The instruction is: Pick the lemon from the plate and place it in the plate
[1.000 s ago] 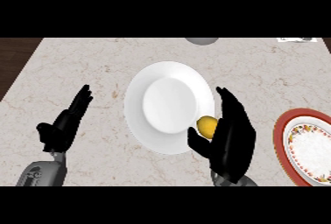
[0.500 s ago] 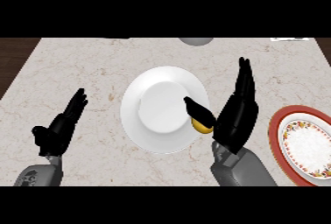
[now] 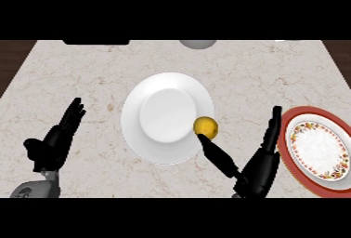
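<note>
The counter [image 3: 82, 74] is a pale marbled stone, cream with faint brown veins, filling most of what I can see. Dark wood shows past its left edge and at the far right corner. Along the far edge sit a flat black object [image 3: 96, 42] to the left and a grey rounded thing [image 3: 198, 43] near the middle, both cut off, so I cannot tell what they are.

In the middle of the counter lies the white plate [image 3: 140, 139], plain and unmarked. The lemon [image 3: 205, 127] rests on its right rim. Well to the right, partly past the right edge of my view, is the red-rimmed plate [image 3: 302, 172], with a ring of orange and brown floral pattern round a white centre. Bare stone lies between the two plates and all across the far half of the counter.

The right hand [image 3: 257, 169] stands in that gap, fingers straight and pointing away, thumb stretched out toward the lemon and reaching its near side; nothing is clasped. The left hand [image 3: 55, 142] rests spread near the left edge, fingers straight, holding nothing.

No writing or brand is legible anywhere.
</note>
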